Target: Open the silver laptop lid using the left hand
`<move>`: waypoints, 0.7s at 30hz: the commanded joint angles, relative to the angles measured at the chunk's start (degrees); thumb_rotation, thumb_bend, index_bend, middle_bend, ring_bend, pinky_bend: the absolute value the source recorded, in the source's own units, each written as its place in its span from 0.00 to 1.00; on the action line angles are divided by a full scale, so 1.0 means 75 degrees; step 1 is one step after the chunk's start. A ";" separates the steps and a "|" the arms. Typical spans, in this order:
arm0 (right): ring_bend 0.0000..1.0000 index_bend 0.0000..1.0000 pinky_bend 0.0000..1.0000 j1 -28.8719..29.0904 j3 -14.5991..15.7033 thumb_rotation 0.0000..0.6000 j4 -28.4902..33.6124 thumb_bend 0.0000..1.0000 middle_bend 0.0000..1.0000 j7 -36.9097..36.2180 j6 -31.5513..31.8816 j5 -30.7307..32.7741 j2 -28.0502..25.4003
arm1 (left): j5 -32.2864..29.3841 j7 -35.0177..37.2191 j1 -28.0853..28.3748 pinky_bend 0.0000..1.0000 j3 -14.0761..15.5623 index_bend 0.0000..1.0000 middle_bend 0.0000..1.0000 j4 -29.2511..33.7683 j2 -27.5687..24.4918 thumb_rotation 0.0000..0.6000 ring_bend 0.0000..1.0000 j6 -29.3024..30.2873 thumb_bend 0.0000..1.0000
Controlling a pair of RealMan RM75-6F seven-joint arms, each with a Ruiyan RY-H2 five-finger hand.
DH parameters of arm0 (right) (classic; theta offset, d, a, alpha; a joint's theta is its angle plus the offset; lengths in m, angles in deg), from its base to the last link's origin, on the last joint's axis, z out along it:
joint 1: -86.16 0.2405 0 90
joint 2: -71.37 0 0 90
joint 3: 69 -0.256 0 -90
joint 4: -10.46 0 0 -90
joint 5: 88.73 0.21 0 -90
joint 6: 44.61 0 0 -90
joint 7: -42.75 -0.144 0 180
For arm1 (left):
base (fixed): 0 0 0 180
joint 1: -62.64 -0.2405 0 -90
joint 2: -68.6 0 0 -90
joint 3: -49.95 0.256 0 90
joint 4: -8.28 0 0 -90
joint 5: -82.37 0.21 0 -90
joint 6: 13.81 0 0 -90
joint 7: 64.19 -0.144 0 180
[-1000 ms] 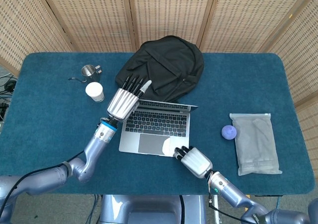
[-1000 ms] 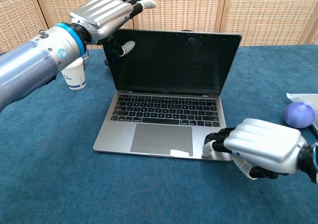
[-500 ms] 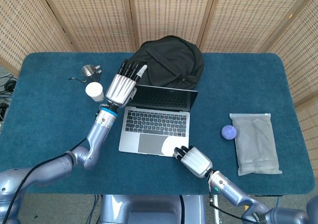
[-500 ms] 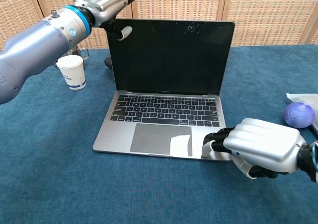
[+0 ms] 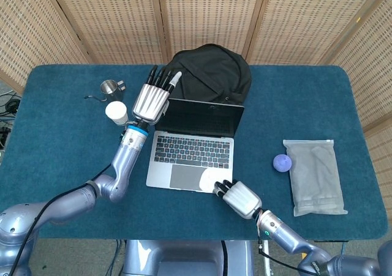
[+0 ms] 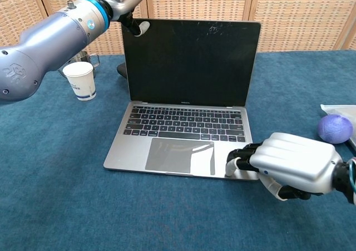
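While the right robot hand [image 6: 292, 165] presses the near right corner of the base, the left robot hand [image 5: 150, 100] lies at the laptop lid [image 6: 192, 62]'s far left top corner, fingers extended, thumb in front, pushing it back.

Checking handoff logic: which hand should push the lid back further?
Left. The left hand is already at the laptop lid's top left corner; the right hand rests on the base's front right corner.

One laptop [image 5: 193, 142], two cups [image 5: 116, 112], one backpack [image 5: 211, 74]
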 commanded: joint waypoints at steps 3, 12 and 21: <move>0.22 0.21 0.42 -0.0018 -0.0017 1.00 0.0056 1.00 0.19 -0.0019 0.0079 0.0009 -0.0033 | 0.0011 0.0106 -0.0100 0.00 0.0106 0.00 0.00 0.0263 -0.0130 1.00 0.00 0.0126 0.49; 0.22 0.21 0.42 -0.0175 -0.0222 1.00 0.0459 1.00 0.19 -0.0555 0.0863 -0.0226 -0.0477 | 0.1101 0.1241 -0.0992 0.00 0.0806 0.00 0.00 0.1959 -0.1328 1.00 0.00 0.0967 0.49; 0.22 0.21 0.42 -0.0605 -0.0674 1.00 0.0732 1.00 0.19 -0.1960 0.2160 -0.0273 -0.1537 | 0.1567 0.2079 -0.2144 0.00 0.1077 0.00 0.00 0.3917 -0.3129 1.00 0.00 0.1935 0.41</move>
